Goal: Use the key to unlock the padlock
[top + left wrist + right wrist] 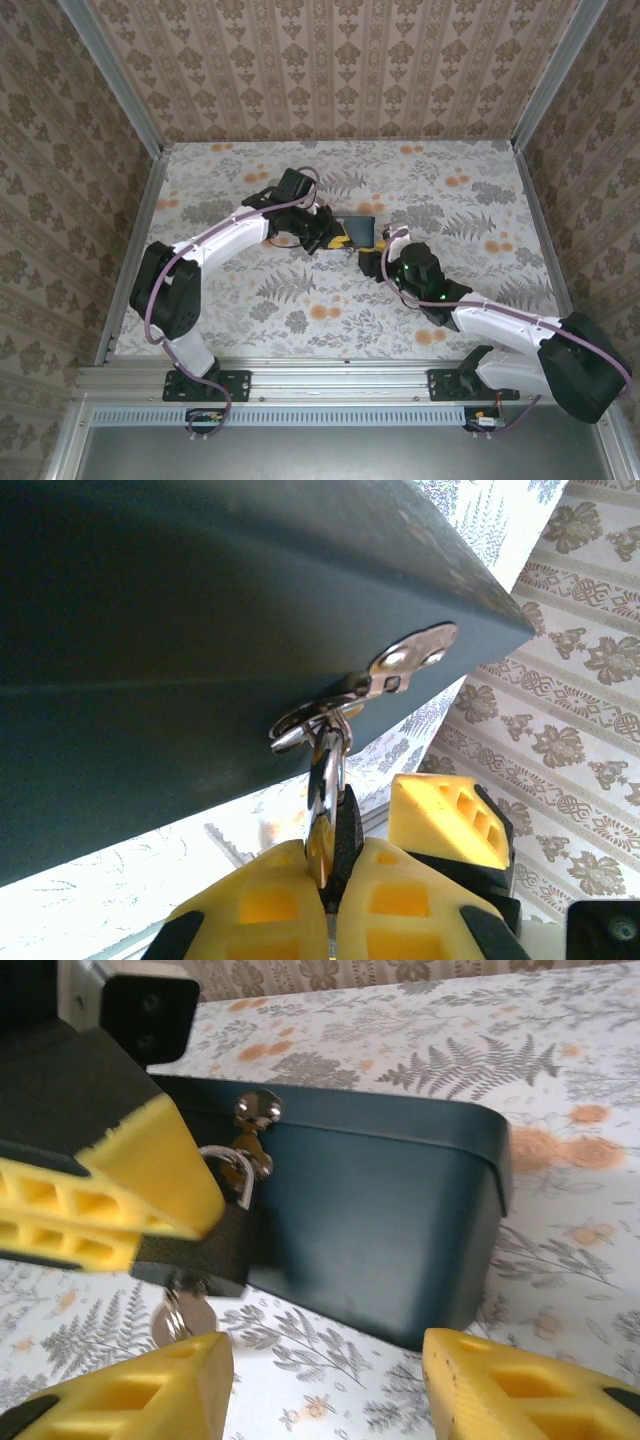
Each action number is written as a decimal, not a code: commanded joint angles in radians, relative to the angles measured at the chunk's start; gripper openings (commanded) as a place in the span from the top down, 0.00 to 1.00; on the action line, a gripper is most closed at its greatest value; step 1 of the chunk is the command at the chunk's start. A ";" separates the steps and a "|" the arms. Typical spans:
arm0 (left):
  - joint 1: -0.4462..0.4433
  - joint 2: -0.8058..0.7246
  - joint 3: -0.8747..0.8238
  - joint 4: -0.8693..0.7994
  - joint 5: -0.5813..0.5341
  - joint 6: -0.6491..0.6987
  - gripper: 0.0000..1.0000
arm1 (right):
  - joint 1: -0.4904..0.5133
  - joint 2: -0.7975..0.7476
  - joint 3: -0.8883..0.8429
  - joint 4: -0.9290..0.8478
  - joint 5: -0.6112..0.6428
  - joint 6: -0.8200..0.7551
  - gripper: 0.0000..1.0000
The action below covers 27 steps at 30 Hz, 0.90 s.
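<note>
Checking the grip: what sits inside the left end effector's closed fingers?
The padlock: its silver shackle rises from the left end effector to the blue box's hasp. Its body is covered by the yellow fingers.

The left arm (215,238) and right arm (500,322) have white shells between bulky black joints. A purple cable (149,305) runs along each. Their fingers (270,910) are yellow blocks with square hollows, backed in black. A green light (417,269) glows on the right wrist.
</note>
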 commanded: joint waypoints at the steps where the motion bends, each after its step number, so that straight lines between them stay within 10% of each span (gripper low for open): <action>1: -0.004 0.008 0.039 0.003 0.000 0.014 1.00 | 0.010 0.059 0.073 0.024 -0.075 -0.084 0.39; 14: 0.001 0.017 0.065 -0.006 0.022 0.015 1.00 | 0.065 0.161 0.089 0.091 -0.124 -0.676 0.41; 27: -0.008 0.018 0.114 -0.101 0.024 0.088 1.00 | 0.077 0.200 0.105 0.183 0.040 -0.815 0.54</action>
